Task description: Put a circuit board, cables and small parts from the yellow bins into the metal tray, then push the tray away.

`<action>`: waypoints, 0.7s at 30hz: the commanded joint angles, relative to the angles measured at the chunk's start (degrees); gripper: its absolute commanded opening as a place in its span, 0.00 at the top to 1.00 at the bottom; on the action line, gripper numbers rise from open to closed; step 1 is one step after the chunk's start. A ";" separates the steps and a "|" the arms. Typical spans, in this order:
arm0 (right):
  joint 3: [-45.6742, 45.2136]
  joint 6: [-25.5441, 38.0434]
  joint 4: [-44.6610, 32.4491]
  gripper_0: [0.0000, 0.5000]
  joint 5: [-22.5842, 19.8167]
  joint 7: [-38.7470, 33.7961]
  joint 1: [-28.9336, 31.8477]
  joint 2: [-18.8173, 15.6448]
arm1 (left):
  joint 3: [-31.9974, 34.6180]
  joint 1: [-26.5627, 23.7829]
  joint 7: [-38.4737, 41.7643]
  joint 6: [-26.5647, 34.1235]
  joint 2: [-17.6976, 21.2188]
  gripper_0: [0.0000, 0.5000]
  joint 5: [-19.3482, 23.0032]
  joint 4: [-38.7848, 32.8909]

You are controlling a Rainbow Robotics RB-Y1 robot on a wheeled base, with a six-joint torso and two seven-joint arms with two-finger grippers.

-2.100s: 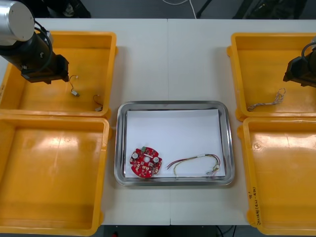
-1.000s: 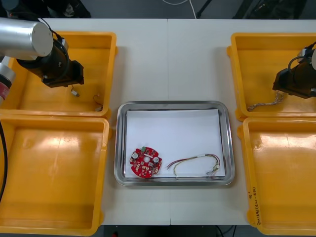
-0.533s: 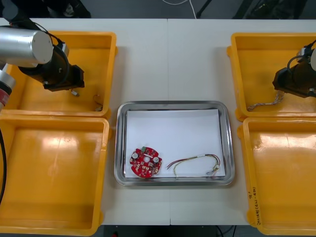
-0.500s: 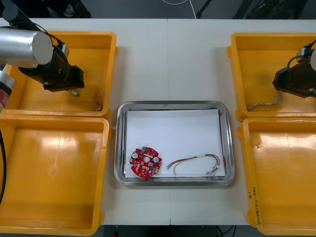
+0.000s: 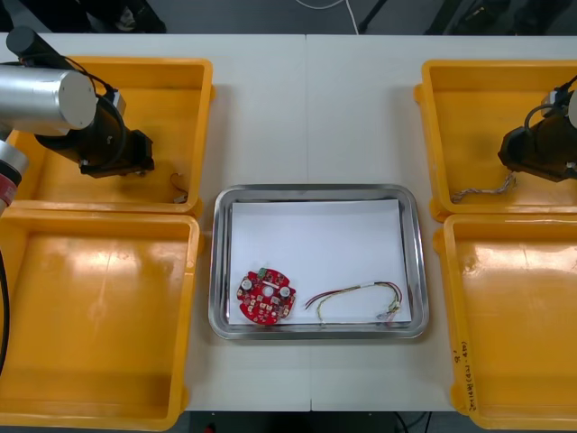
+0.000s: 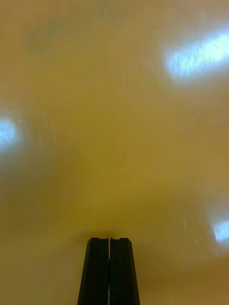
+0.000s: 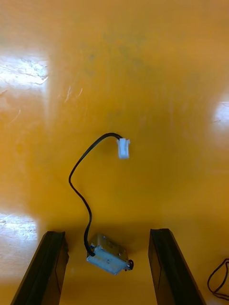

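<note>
My left gripper point(image 5: 126, 166) is low in the far left yellow bin point(image 5: 171, 99). In the left wrist view it point(image 7: 107, 232) stands open, with a small metal part point(image 7: 109, 259) on a black lead with a white plug point(image 7: 123, 147) lying between its fingers. My right gripper point(image 5: 516, 171) is down in the far right yellow bin point(image 5: 469, 108), at the end of the twisted blue and white cable point(image 5: 482, 189). Its fingers point(image 6: 109, 239) are shut together over the bin floor, and no cable shows between them. The metal tray point(image 5: 315, 194) holds a red circuit board point(image 5: 266, 296) and a red and yellow cable point(image 5: 356, 296).
A second small part with a lead point(image 5: 178, 189) lies near the front right corner of the far left bin; its black lead point(image 7: 218, 279) shows beside my left fingers. The two near bins point(image 5: 90, 361) point(image 5: 523, 361) flank the tray.
The right gripper has closed at the twisted cable's end. The left arm has sunk a little over the small part, which it now hides in the front view.
</note>
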 commanded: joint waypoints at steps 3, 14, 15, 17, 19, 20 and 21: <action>-3.31 4.30 -3.37 1.00 0.15 4.21 -1.27 -2.37 | -1.54 1.15 -5.90 -1.14 -0.69 0.00 0.77 -1.77; -3.40 3.95 -3.37 1.00 2.17 4.92 -3.91 -3.16 | -2.16 1.06 -6.60 -1.58 -0.69 1.00 0.51 -1.77; -3.40 3.77 -3.37 1.00 2.52 5.09 -4.26 -3.16 | -2.51 1.06 -6.60 -1.76 -0.69 1.00 0.51 -1.86; -3.40 3.51 -3.37 1.00 2.96 5.53 -4.96 -3.34 | -2.51 1.06 -6.60 -1.93 -0.69 1.00 0.59 -1.86; -3.40 3.16 -3.28 1.00 3.40 5.88 -5.49 -3.43 | -2.51 1.06 -6.77 -1.93 -0.61 1.00 0.68 -1.77; -3.40 2.72 -3.28 1.00 3.66 6.23 -5.93 -3.51 | -2.51 1.15 -6.86 -1.93 -0.61 1.00 0.77 -1.77; -3.40 2.45 -3.28 1.00 3.92 6.50 -6.19 -3.60 | -2.51 1.06 -6.86 -1.85 -0.61 1.00 0.77 -1.86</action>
